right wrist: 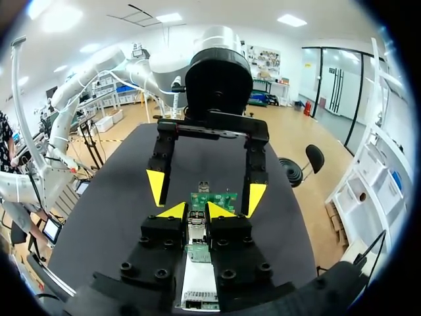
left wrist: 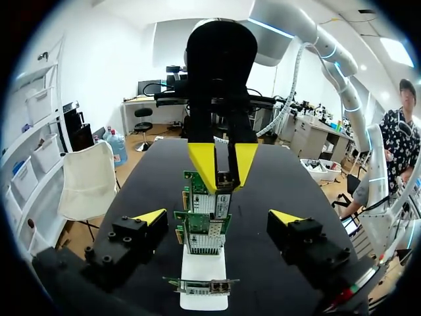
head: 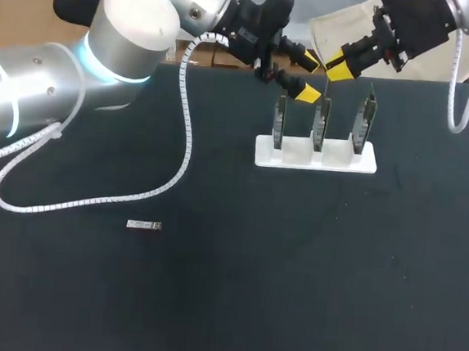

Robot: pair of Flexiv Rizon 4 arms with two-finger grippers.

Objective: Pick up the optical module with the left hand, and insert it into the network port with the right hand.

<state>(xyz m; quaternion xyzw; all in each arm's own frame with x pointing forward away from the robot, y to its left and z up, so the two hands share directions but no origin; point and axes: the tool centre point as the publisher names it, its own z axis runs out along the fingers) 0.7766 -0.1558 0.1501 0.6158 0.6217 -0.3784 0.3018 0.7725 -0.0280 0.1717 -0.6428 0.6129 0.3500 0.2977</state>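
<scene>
Clamping the small silvery optical module (left wrist: 223,166) between its fingers, the right gripper (head: 336,68) hangs above three upright green network cards (head: 322,122) in one white stand (head: 262,155). Insertion seems in hand; next comes careful lining with a port. The left gripper (head: 309,77) is wide open, empty. A second silvery module (head: 144,226) lies lower left on the dark surface (head: 292,271).

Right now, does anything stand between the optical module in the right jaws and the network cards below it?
Nothing visible does. The optical module hangs in the shut right jaws just above the network cards on their white stand; the left jaws stand open close beside it, not beneath it.
</scene>
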